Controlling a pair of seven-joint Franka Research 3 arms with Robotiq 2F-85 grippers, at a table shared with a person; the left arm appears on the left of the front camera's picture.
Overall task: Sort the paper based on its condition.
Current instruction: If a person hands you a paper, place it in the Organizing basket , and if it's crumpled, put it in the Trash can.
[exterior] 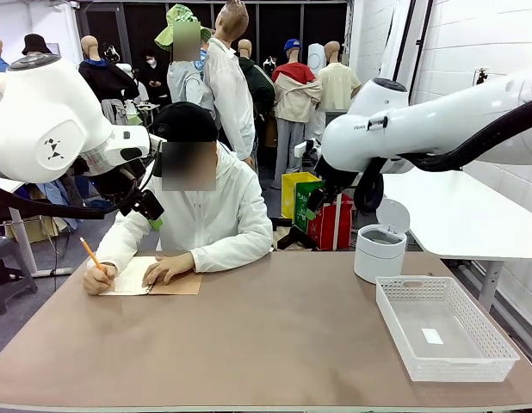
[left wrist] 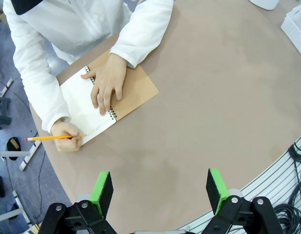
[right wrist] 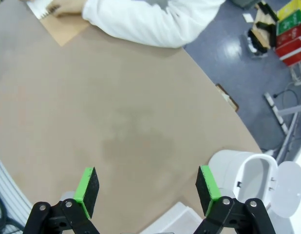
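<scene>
While person's hand [left wrist: 107, 83] pins notebook [left wrist: 141, 90] for writing, paper [left wrist: 76, 105] sits bound inside it. Your left gripper [left wrist: 159, 189] and right gripper [right wrist: 146, 189] hang spread, empty, well clear of notebook: likely waiting for sheet.

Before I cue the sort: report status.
Left tool open, right tool open, both aloft. Person pencilling in spiral notebook, hand on it. Mesh basket, open bin stand right.

Front view faces person [exterior: 206, 215] across table [exterior: 275, 335]; wrist views overhead, share notebook [left wrist: 141, 87]
</scene>
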